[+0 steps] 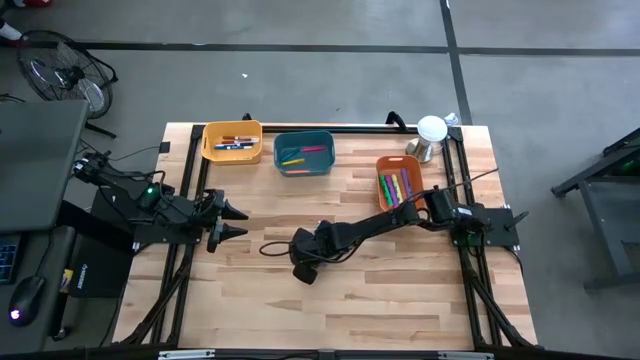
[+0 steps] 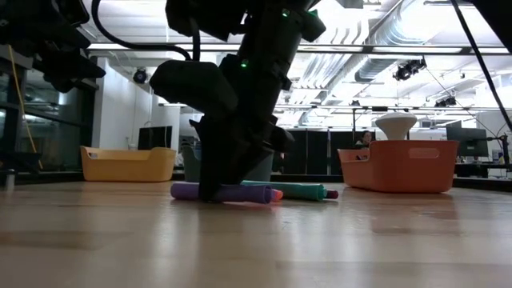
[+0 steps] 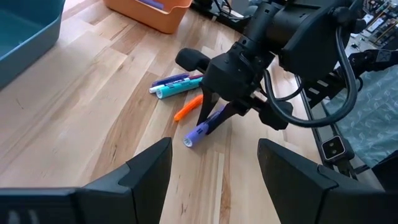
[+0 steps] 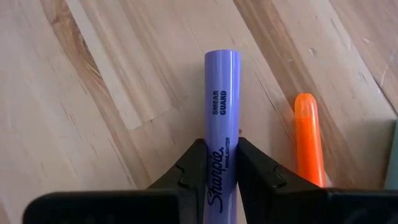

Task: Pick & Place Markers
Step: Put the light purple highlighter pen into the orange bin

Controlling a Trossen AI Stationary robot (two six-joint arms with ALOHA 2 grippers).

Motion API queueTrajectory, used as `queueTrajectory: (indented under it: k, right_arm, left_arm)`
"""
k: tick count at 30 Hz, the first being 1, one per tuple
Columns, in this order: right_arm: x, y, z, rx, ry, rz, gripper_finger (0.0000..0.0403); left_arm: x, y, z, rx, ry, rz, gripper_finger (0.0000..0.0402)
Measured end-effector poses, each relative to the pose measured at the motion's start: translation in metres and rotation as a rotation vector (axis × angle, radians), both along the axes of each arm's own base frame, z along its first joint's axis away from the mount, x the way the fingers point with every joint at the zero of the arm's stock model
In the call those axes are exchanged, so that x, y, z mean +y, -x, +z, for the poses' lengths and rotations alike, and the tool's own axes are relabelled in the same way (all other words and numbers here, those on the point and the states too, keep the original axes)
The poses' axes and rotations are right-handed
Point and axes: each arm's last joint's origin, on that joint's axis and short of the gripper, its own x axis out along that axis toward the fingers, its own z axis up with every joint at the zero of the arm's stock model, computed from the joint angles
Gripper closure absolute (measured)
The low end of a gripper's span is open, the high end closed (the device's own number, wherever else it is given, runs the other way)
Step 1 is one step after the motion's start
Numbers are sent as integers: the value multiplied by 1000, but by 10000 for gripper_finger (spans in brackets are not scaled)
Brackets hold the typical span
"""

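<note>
Purple marker [image 4: 221,124]: nearest the right wrist camera; it lies flat on the surface, near the middle, with the right hand's fingers [image 4: 186,171] pressed against both its sides.
Right hand [image 1: 305,262]: lowered to the surface near its centre, pinching the purple marker; the low view shows the marker not yet lifted.
Left hand [image 1: 236,222]: waits above the left part of the surface, fingers spread wide, nothing between them.
Orange marker [image 4: 308,140]: lies just beside the purple one, apart from it.
Teal marker [image 3: 177,89]: lies in the same loose group, with one more dark purple marker [image 3: 171,79] touching it; both are on the side of the group toward the far edge.
Surface [image 1: 400,300]: pale wood planks; the loose group is all that lies on it between the arms.
Yellow bin [image 1: 232,141]: by the far edge, toward the left corner; holds a few markers.
Teal bin [image 1: 303,153]: by the far edge, just right of the yellow bin; holds a few markers.
Orange bin [image 1: 399,181]: toward the right edge; holds several markers.
Progress: judged well along; most markers visible sit in bins, and about five are left loose, one of them now gripped.
Remaining: lift the purple marker, carry it to a bin, then clear the other four.
</note>
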Motion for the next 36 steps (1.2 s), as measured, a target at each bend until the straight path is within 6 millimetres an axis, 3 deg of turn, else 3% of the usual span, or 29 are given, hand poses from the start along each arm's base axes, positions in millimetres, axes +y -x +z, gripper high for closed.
queueTrajectory:
  k: [10, 17, 23, 29, 36]
  right_arm:
    - [4, -12, 32, 3, 46, 68, 348]
    - [4, -18, 66, -19, 70, 68, 348]
    - [4, -21, 108, -68, 111, 72, 348]
    - [-10, -16, 146, -57, 124, 41, 348]
    - [-37, 7, 168, 16, 154, -29, 348]
  left_arm:
    - [0, 0, 0, 0, 1, 0, 170]
    - [0, 0, 0, 0, 1, 0, 170]
    - [0, 0, 0, 0, 1, 0, 170]
    - [0, 0, 0, 0, 1, 0, 170]
    - [0, 0, -1, 7, -2, -1, 170]
